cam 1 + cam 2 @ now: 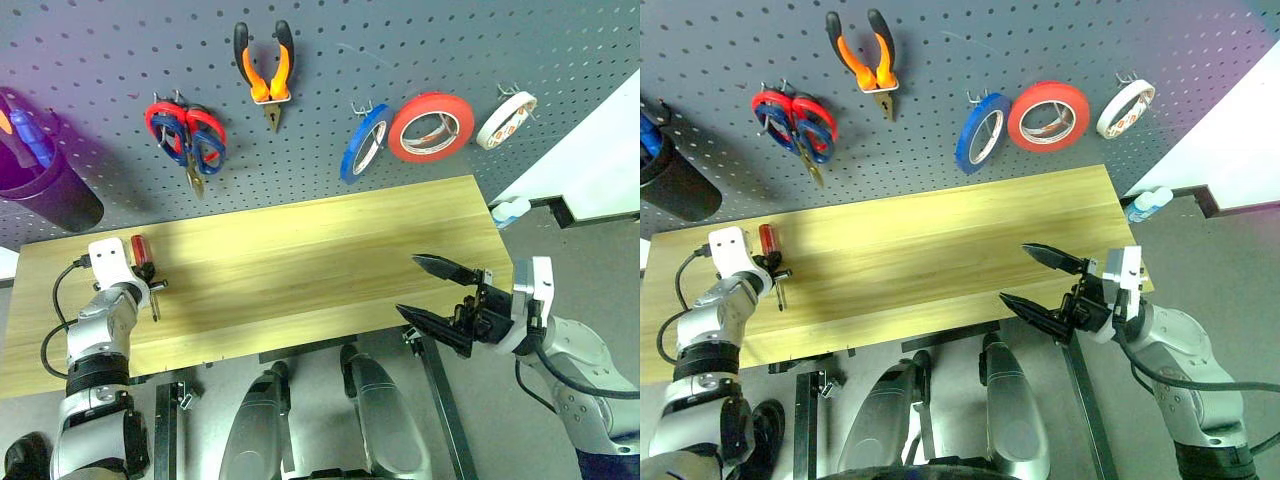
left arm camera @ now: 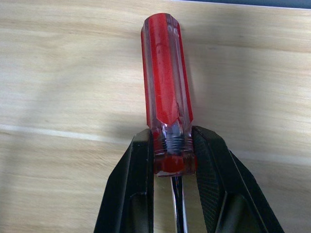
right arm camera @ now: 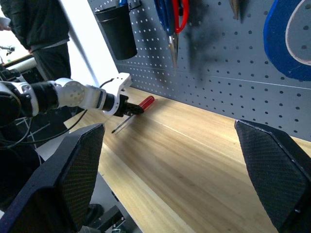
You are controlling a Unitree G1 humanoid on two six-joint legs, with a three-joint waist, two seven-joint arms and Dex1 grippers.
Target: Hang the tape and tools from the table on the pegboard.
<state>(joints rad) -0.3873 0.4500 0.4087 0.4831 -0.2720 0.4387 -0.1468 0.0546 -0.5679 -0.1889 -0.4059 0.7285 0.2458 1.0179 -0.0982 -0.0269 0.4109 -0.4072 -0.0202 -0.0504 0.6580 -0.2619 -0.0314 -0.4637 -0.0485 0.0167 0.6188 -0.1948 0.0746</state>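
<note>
The left gripper [image 2: 174, 160] is sitting clamped on the red screwdriver [image 2: 166, 77], pinching it right at the collar where the clear red handle meets the metal shaft. The handle is pointing away toward the pegboard [image 1: 400, 60] and the shaft is running back between the black fingers [image 2: 138, 194]. In the head view that's all happening around 9 o'clock on the table [image 1: 300, 260], near its left end, and the screwdriver is lying low on the wood; I can't tell if it's lifted at all.

The right gripper [image 1: 432, 296] is hanging off the front right corner of the table, about 4 o'clock in the head view, with its two fingers spread wide apart and nothing between them.

Up on the pegboard, stuff is already hanging: the orange-and-black pliers [image 1: 265, 72] at about 12 o'clock, a pair of scissors [image 1: 188, 135] with red and blue handles down-left of them at roughly 10 o'clock, and then the blue tape [image 1: 365, 142], a bigger red tape [image 1: 431, 127] and a white tape [image 1: 506, 120] lined up toward 1 to 2 o'clock. The blue roll is touching or overlapping the red one's edge. A black cup [image 1: 55, 195] is sitting at the far left of the board, around 9 to 10 o'clock.

A person [image 3: 41, 34] in dark clothes is standing past the left end of the table.
</note>
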